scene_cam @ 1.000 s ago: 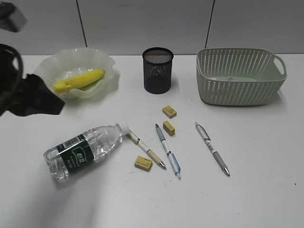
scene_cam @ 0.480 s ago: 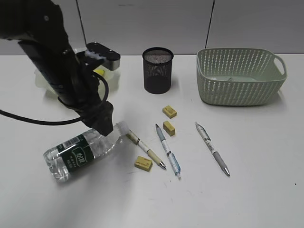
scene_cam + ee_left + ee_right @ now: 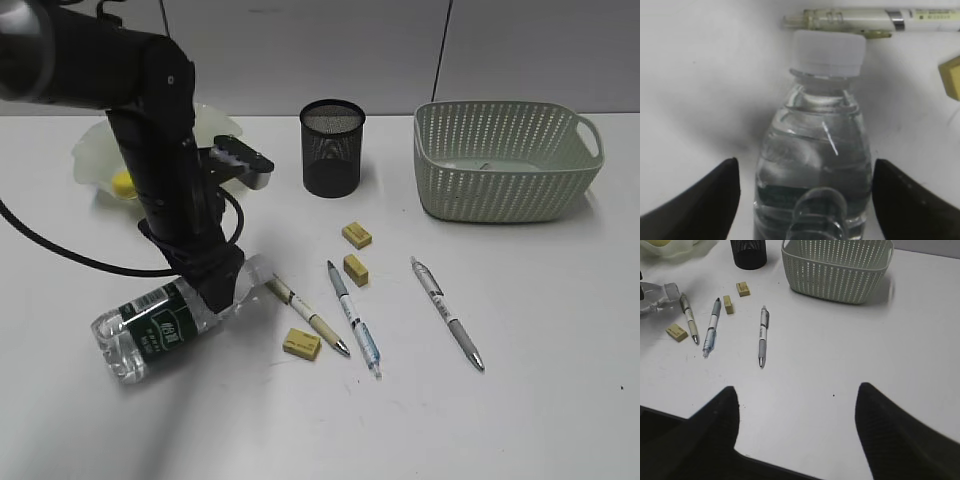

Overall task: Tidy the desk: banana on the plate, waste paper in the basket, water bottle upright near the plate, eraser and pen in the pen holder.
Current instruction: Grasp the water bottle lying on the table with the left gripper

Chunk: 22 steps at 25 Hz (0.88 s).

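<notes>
We see the water bottle lying on its side near the desk's front-left corner, cap touching a cream pen. Our left hand straddles its shoulder, fingers apart, not gripping. Our right hand hangs spread over the bare front-right edge, holding nothing.
</notes>
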### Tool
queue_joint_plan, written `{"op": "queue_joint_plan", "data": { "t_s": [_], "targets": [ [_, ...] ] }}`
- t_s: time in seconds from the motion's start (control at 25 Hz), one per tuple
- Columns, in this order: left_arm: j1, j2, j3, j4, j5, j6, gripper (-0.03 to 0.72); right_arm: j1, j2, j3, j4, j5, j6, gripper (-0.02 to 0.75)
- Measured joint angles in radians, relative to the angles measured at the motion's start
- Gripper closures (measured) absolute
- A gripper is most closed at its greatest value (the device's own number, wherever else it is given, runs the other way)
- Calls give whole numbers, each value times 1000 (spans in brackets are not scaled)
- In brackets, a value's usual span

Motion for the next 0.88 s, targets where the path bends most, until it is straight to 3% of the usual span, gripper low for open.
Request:
{"op": "queue_joint_plan", "data": {
  "t_s": [0.44, 0.64, 0.88],
  "targets": [
    [-1, 79, -1, 15, -23, -5, 78, 0, 0, 0, 0, 0, 1, 170],
    [-1, 90, -1, 61, -22, -50, 193, 0, 0, 0, 0, 0, 1, 170],
    [-1, 88, -1, 31, -18, -60, 189, 0, 0, 0, 0, 0, 1, 171]
  ]
}}
